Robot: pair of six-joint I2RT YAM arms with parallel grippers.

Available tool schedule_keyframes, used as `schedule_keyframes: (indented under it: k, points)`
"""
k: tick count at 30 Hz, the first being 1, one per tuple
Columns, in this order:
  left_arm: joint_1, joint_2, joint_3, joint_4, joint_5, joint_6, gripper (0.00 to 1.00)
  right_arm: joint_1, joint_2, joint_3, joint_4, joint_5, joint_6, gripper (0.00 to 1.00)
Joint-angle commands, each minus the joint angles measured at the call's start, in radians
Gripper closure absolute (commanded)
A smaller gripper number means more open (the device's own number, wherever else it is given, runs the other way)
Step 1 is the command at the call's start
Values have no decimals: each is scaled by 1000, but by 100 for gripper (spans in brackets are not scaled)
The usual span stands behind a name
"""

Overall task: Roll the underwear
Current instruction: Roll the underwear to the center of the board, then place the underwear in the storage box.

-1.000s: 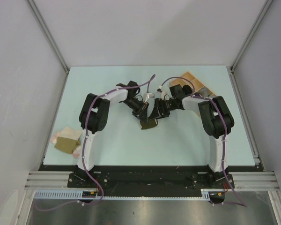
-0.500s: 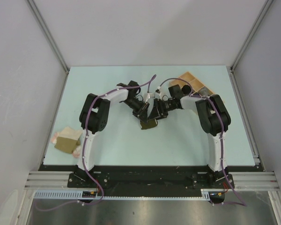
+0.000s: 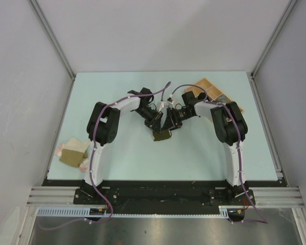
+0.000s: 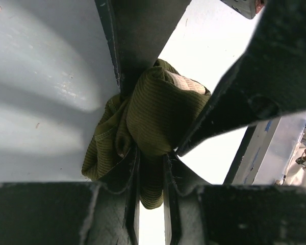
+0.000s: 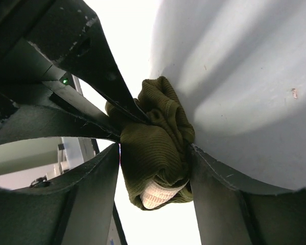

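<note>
A dark olive green underwear (image 3: 162, 135), rolled into a thick bundle with a pale ribbed band at one end, sits mid-table between both arms. My left gripper (image 3: 157, 127) comes from the left. In the left wrist view it (image 4: 150, 164) is shut on a fold of the underwear (image 4: 158, 109). My right gripper (image 3: 169, 125) comes from the right. In the right wrist view its jaws (image 5: 154, 149) press on both sides of the underwear (image 5: 155, 153), one finger (image 5: 214, 189) tight against the cloth. The pale band shows at the roll's lower end.
A small pile of olive and pink-beige garments (image 3: 74, 153) lies at the table's left edge. A light wooden tray (image 3: 206, 80) with compartments stands at the back right, just behind the right arm's forearm.
The right arm has swung slightly left toward the roll, and its jaws have narrowed onto the bundle. The left gripper and the roll have stayed in place.
</note>
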Motion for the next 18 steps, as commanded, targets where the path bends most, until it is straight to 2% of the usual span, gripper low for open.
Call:
schedule_keyframes:
  k: [1, 6, 11, 14, 18]
  points:
    - [-35, 72, -15, 45, -207, 69, 85, 62, 114, -18, -183, 119, -104, 36]
    - [-35, 72, -17, 46, -209, 71, 85, 69, 140, 16, -246, 91, -153, 32]
    - [-35, 69, -20, 49, -212, 68, 85, 90, 157, 43, -280, 95, -178, 32]
    - [-36, 69, -21, 51, -216, 68, 85, 96, 172, 59, -300, 105, -190, 36]
    - [-36, 69, -21, 52, -221, 64, 85, 98, 188, 69, -324, 112, -201, 49]
